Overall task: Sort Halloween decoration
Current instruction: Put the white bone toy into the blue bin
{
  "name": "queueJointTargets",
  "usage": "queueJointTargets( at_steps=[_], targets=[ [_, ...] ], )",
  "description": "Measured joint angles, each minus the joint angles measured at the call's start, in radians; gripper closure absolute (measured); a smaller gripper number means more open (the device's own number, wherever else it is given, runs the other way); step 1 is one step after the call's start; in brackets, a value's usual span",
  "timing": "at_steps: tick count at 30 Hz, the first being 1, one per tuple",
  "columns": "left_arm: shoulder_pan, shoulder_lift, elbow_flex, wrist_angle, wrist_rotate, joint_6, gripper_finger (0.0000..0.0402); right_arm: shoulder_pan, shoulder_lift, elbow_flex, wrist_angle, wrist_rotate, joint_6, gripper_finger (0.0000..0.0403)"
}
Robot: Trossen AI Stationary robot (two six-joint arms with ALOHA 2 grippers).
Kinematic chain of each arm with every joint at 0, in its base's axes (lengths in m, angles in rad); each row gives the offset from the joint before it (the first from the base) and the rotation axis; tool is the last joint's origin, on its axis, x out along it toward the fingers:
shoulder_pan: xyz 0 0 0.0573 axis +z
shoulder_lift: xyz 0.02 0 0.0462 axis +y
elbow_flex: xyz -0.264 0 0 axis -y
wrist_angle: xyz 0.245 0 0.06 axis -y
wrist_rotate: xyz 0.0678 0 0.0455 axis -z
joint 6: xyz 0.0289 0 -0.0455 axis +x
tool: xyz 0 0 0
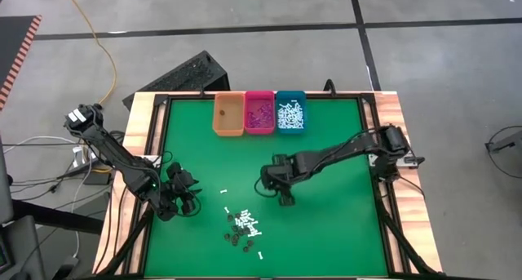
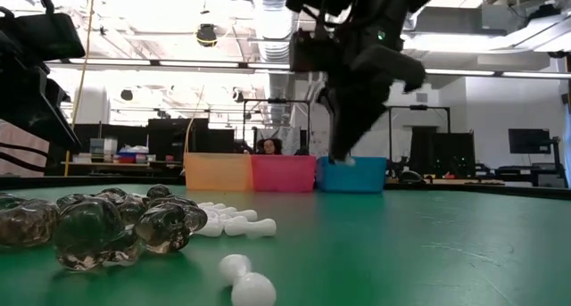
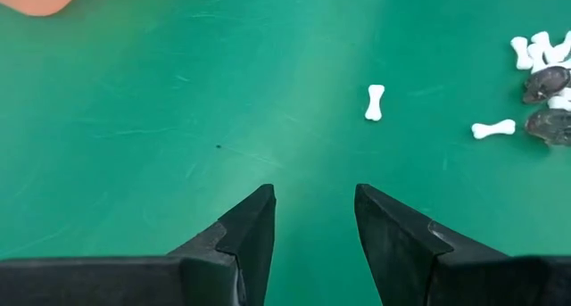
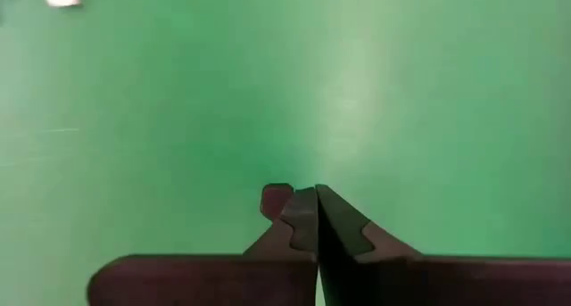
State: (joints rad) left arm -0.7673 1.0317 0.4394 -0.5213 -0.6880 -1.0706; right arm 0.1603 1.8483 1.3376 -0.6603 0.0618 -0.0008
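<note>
The green counter carries three bins at its 12 o'clock edge: orange, pink and teal. The right tool, near the centre, is pinched fully together; whether it holds anything cannot be told. The left tool, at 9 o'clock, stands open and empty. The Halloween decoration lies clustered toward 6 o'clock.

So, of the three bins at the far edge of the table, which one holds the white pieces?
The teal bin, at the right end of the row, next to the pink bin. It is full of white bone-shaped pieces; the orange bin looks almost empty.
</note>
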Motion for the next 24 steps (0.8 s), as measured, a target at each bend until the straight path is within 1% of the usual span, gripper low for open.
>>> queueJointTargets(
  at_steps=[3,6,10,12,15,17,19,21,24],
  targets=[
    [0.000,0.000,0.000,0.003,-0.001,0.000,0.0254,-0.055,-0.050,0.000,-0.010,0.070,-0.013,0.0383],
    [0.000,0.000,0.000,0.004,-0.002,0.000,0.0254,-0.137,-0.099,0.001,-0.008,0.129,-0.044,0.0384],
    [0.000,0.000,0.000,0.007,-0.006,0.000,0.0254,-0.273,-0.143,0.001,-0.006,0.170,-0.058,0.0382],
    [0.000,0.000,0.000,0.007,-0.009,0.000,0.0254,-0.348,-0.154,0.002,0.003,0.175,-0.055,0.0382],
    [0.000,0.000,0.000,0.008,-0.024,0.000,0.0254,-0.458,-0.156,0.002,0.013,0.177,-0.014,0.0379],
    [0.000,0.000,0.000,0.008,-0.032,0.001,0.0254,-0.523,-0.144,0.002,0.018,0.183,0.011,0.0368],
    [0.000,0.000,0.000,0.008,-0.033,0.000,0.0254,-0.581,-0.139,0.002,0.012,0.181,0.038,0.0349],
    [0.000,0.000,0.000,0.008,-0.033,0.000,0.0254,-0.626,-0.127,0.002,0.017,0.174,0.052,0.0325],
    [0.000,0.000,0.000,0.011,-0.034,0.001,0.0254,-0.672,-0.124,0.001,0.020,0.132,0.061,0.0284]
  ],
)
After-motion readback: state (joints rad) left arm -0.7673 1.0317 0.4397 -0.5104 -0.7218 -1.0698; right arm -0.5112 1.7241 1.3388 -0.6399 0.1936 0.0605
